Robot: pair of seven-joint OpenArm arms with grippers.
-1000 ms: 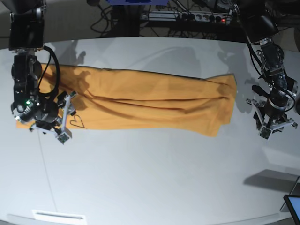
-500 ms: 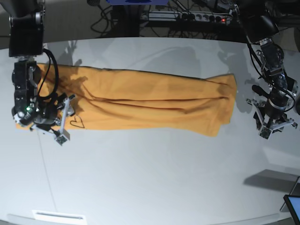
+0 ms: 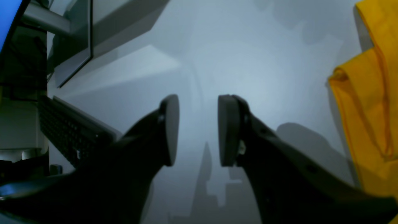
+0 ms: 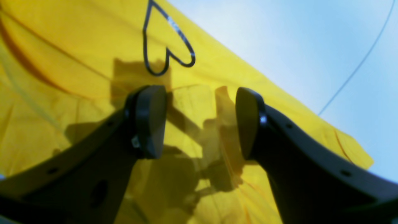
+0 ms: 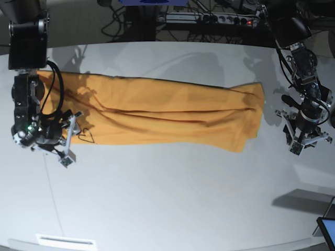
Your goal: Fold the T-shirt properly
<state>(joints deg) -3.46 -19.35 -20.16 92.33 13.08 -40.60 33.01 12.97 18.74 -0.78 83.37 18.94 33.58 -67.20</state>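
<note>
The orange-yellow T-shirt (image 5: 167, 115) lies folded lengthwise into a long band across the white table (image 5: 172, 198). Its dark heart outline (image 5: 86, 137) sits near the band's left end. My right gripper (image 5: 69, 137) hovers over that end, open, with nothing between its fingers. In the right wrist view the heart (image 4: 166, 46) lies just beyond the open right gripper (image 4: 199, 121), and shirt cloth (image 4: 62, 46) fills the view below it. My left gripper (image 5: 308, 140) is open over bare table, right of the shirt's right end. In the left wrist view the left gripper (image 3: 198, 130) is empty and the shirt's edge (image 3: 370, 102) is off to the right.
A power strip and cables (image 5: 209, 20) run behind the table's far edge. A screen corner (image 5: 327, 230) shows at the bottom right. A white label (image 5: 65, 241) lies at the front edge. A dark keyboard-like object (image 3: 71, 127) shows at the left of the left wrist view.
My right gripper has drifted left and slightly toward the front in the base view, off the heart mark. The left arm and the shirt have not moved.
</note>
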